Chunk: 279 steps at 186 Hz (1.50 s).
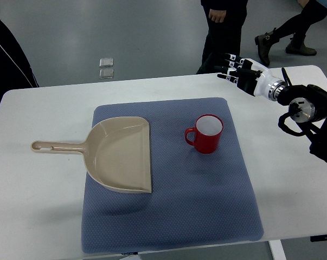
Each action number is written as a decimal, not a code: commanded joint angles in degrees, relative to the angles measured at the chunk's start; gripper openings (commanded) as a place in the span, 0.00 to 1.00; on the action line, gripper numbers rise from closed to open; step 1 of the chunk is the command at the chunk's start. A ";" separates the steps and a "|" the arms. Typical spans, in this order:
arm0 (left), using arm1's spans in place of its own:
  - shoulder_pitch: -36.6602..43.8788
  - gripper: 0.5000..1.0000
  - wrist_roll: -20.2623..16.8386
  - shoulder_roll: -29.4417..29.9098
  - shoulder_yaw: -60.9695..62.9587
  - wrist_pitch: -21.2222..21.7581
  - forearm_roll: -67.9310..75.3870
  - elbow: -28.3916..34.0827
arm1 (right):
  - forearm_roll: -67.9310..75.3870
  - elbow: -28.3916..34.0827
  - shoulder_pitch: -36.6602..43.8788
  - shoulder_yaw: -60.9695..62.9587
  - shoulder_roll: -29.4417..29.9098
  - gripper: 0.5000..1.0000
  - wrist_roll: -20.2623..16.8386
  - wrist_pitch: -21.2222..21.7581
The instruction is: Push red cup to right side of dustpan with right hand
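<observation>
A red cup [206,135] with a white inside stands upright on the blue mat [168,211], its handle pointing left. To its left lies a beige dustpan [120,154], handle pointing left over the white table [33,206]. My right hand [238,71] hovers over the table's far right edge, well above and to the right of the cup, not touching it. Its fingers are stretched out and relaxed, holding nothing. My left arm does not show.
A person in dark clothes stands beyond the far edge of the table [223,32]; another person's boots [282,40] show at top right. Two small grey squares [106,67] lie on the floor. A dark shape [6,59] fills the upper left corner.
</observation>
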 commanded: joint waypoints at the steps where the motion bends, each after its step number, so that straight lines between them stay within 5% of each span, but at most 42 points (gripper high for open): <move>1: -0.01 1.00 0.00 0.00 -0.02 0.22 0.00 0.13 | -0.09 0.01 -0.61 -0.04 -0.65 0.87 0.96 -0.10; 69: -0.01 1.00 0.00 0.00 -0.02 0.22 0.00 0.13 | 0.09 0.09 -0.61 -0.12 -6.01 0.87 7.38 1.83; 124: -0.01 1.00 0.00 0.00 -0.02 0.22 0.00 -0.31 | -6.06 0.09 -3.86 -0.21 -12.95 0.87 11.33 14.66; 225: -0.01 1.00 0.00 0.00 -0.02 0.22 0.00 -0.23 | -23.73 2.99 -11.42 -0.83 -14.71 0.87 32.80 14.69; 279: -0.01 1.00 0.00 0.00 -0.02 0.22 0.00 -0.14 | -27.86 5.19 -15.20 -1.00 -10.41 0.87 32.80 14.69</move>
